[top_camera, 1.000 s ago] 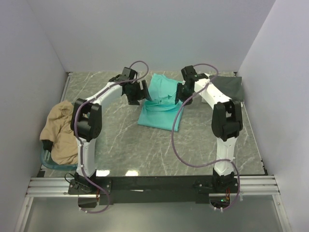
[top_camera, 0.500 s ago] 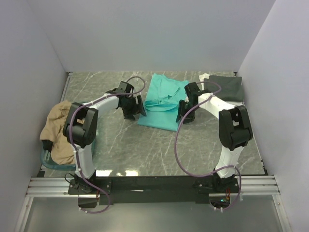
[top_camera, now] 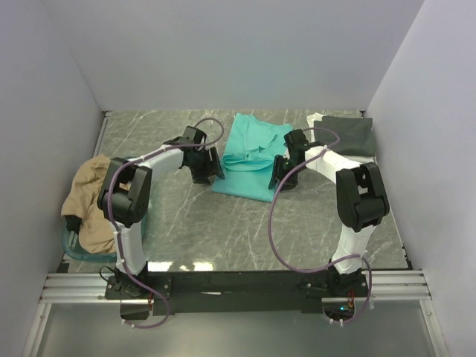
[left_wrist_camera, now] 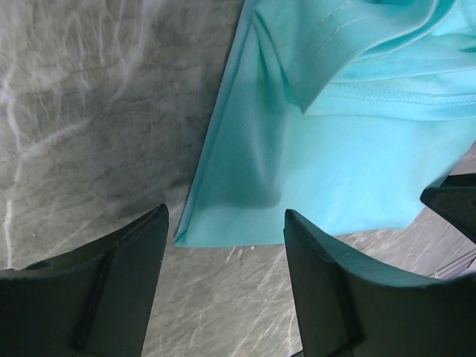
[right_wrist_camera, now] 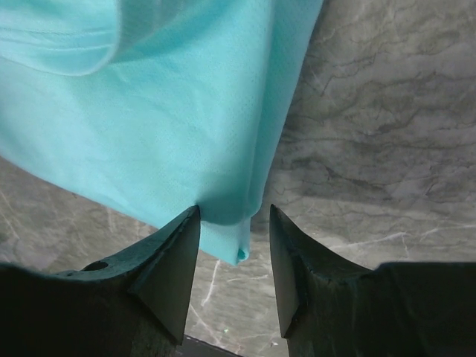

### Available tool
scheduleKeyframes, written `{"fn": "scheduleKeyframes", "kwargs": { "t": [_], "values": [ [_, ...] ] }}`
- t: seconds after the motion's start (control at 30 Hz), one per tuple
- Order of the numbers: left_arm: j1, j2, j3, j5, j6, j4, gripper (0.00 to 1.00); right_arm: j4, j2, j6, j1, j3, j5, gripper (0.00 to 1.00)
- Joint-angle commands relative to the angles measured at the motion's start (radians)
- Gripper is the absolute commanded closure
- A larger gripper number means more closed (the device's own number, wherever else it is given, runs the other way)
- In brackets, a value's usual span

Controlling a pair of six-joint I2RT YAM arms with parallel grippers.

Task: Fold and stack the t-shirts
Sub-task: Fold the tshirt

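A teal-green t-shirt (top_camera: 249, 160) lies partly folded on the middle of the table. My left gripper (top_camera: 211, 169) stands open at the shirt's near left corner (left_wrist_camera: 186, 236), which lies just past its fingertips (left_wrist_camera: 152, 245). My right gripper (top_camera: 278, 173) is open at the near right corner (right_wrist_camera: 236, 239), with that corner hanging between its fingers (right_wrist_camera: 178, 253), not pinched. A tan t-shirt (top_camera: 93, 197) is heaped at the left. A dark grey t-shirt (top_camera: 349, 134) lies folded at the back right, with a white one (top_camera: 315, 119) showing under its left edge.
The tan shirt spills over a teal translucent basket (top_camera: 69, 245) at the left edge. Grey walls close in the table on three sides. Bare marble surface (top_camera: 245, 230) stretches between the teal shirt and the arm bases.
Both grippers have come down and toward me, from over the teal shirt's middle to its near corners. The left jaws have narrowed a little.
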Motion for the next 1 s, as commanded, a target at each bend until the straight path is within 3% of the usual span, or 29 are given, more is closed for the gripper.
{"fn": "scheduleKeyframes", "kwargs": {
  "t": [0.0, 0.2, 0.3, 0.47, 0.5, 0.57, 0.73, 0.97],
  "values": [
    [-0.017, 0.009, -0.023, -0.006, -0.02, 0.028, 0.31, 0.033, 0.001, 0.006, 0.007, -0.034, -0.012, 0.51],
    [-0.055, 0.046, -0.014, -0.038, -0.022, 0.014, 0.32, 0.057, 0.013, 0.014, 0.018, -0.061, -0.034, 0.51],
    [-0.071, 0.061, -0.011, -0.045, -0.032, 0.022, 0.39, 0.048, 0.03, 0.008, 0.029, -0.04, -0.043, 0.56],
    [-0.083, 0.079, 0.009, -0.063, -0.025, 0.007, 0.76, 0.033, 0.055, 0.0, 0.033, 0.003, -0.042, 0.76],
    [-0.085, 0.081, 0.01, -0.068, -0.022, 0.001, 0.89, 0.033, 0.058, -0.001, 0.033, 0.006, -0.045, 0.79],
    [-0.085, 0.083, 0.012, -0.071, -0.014, -0.006, 0.98, 0.03, 0.061, -0.001, 0.035, 0.005, -0.051, 0.88],
    [-0.086, 0.057, -0.011, -0.083, -0.006, -0.009, 0.99, 0.013, 0.04, -0.018, 0.045, -0.018, -0.048, 0.99],
    [-0.115, -0.04, -0.111, -0.107, -0.008, -0.013, 0.99, -0.003, -0.028, -0.036, 0.061, -0.101, -0.043, 1.0]
  ]
}}
